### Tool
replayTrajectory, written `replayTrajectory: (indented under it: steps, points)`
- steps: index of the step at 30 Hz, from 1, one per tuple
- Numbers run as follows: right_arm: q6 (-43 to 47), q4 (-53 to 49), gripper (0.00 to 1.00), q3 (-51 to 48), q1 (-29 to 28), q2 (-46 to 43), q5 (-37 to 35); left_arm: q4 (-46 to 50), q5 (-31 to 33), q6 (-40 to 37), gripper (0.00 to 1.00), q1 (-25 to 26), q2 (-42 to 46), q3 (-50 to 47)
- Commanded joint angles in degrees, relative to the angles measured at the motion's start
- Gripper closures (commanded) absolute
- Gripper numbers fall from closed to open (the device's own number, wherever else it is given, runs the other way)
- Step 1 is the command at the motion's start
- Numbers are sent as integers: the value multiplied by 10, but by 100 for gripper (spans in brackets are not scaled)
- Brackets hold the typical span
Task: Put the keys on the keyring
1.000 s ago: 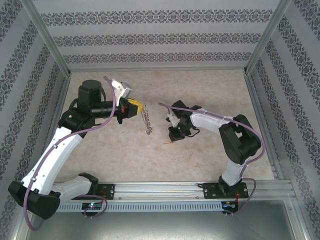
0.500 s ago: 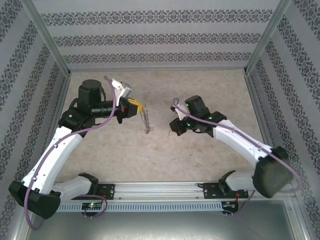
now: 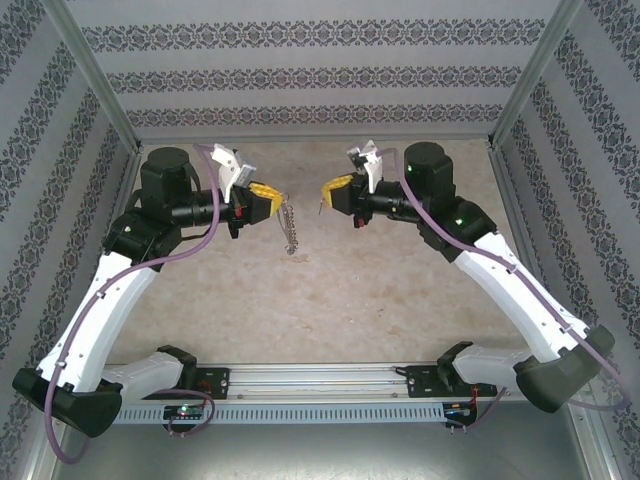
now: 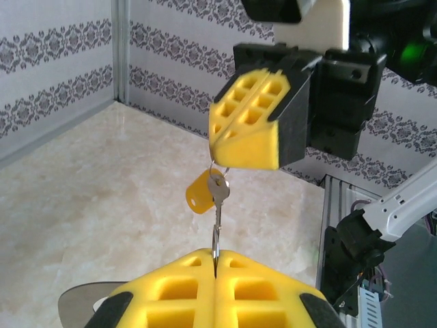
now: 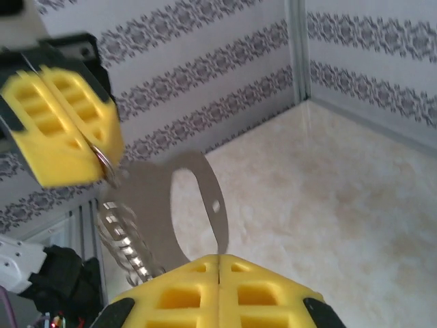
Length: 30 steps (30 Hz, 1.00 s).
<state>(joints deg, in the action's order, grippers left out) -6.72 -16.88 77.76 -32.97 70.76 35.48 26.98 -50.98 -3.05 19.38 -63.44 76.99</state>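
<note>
Two shut grippers, mid-air. Left gripper pinches keyring (image 5: 212, 188), its free end hanging below. Keys (image 3: 291, 232) dangle below right gripper, clamped at top. Rec: creep keys' loop to keyring, slow, no swing.

Bright, even light, faint soft shadows; the right wrist view is blurred up close.

No text, number, brand or sign can be read anywhere. The far wall (image 3: 300, 75) carries bands of printed ornament, not letters. The keys (image 3: 290, 232) and the keyring (image 5: 205, 198) are too small or too blurred to tell any stamp.
</note>
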Motion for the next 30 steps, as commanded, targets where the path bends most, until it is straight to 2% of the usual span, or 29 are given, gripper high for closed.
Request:
replayTrajectory:
  steps: [1, 9, 30]
  points:
    - [1, -12, 100, 43, -24, 16, 8, -1, -22, -22, 100, -5, -1, 27]
    - [60, -69, 100, 101, -75, 35, -57, 30, -14, -43, 100, -5, -2, 45]
    - [52, -74, 100, 152, -98, 79, -22, 71, 10, -87, 100, 5, -10, 62]
